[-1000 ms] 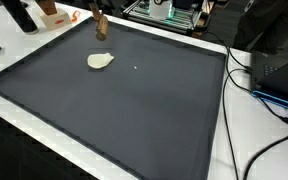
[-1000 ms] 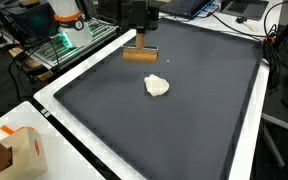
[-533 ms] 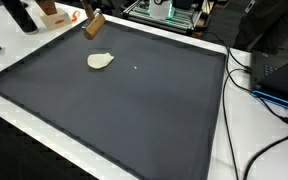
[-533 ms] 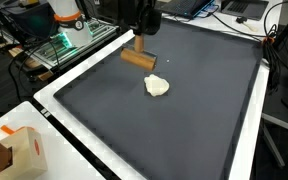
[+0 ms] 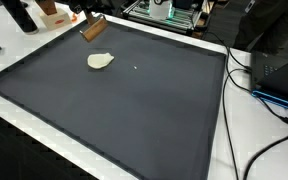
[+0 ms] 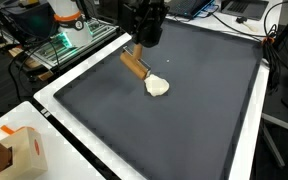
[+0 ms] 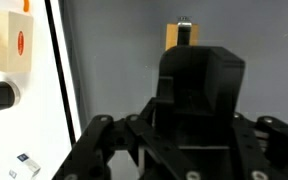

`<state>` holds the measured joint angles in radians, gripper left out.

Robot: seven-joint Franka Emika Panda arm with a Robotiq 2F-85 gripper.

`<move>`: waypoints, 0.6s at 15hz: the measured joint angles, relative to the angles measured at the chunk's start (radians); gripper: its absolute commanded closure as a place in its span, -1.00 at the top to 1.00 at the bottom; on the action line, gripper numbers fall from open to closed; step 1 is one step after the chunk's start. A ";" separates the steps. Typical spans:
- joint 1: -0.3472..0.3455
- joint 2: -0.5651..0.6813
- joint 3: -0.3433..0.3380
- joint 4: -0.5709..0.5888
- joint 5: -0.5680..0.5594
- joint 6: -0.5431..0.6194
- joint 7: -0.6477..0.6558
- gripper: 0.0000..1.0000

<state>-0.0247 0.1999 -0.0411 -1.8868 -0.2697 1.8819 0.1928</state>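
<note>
Jaws of the gripper (image 6: 141,48) clamped on a tilted wooden roller (image 6: 133,65), hanging over the dark mat (image 6: 184,130) on the table (image 6: 46,100), just beside a pale lump (image 6: 157,86).

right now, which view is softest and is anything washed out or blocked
Both exterior views: flat, even light, coarse detail; the gripper and wooden roller look slightly soft, the cream lump textureless on the dark mat. Wrist view: the gripper's black body fills the lower half, close and out of focus; the white table at left is washed out.
</note>
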 measured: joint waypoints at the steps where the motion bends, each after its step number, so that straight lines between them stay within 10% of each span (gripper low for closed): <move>1: 0.006 0.018 0.000 0.016 -0.012 -0.019 0.040 -0.52; 9: 0.047 0.137 -0.018 0.114 -0.125 -0.090 0.247 -0.52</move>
<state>0.0220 0.3373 -0.0595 -1.7726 -0.3950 1.7917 0.4394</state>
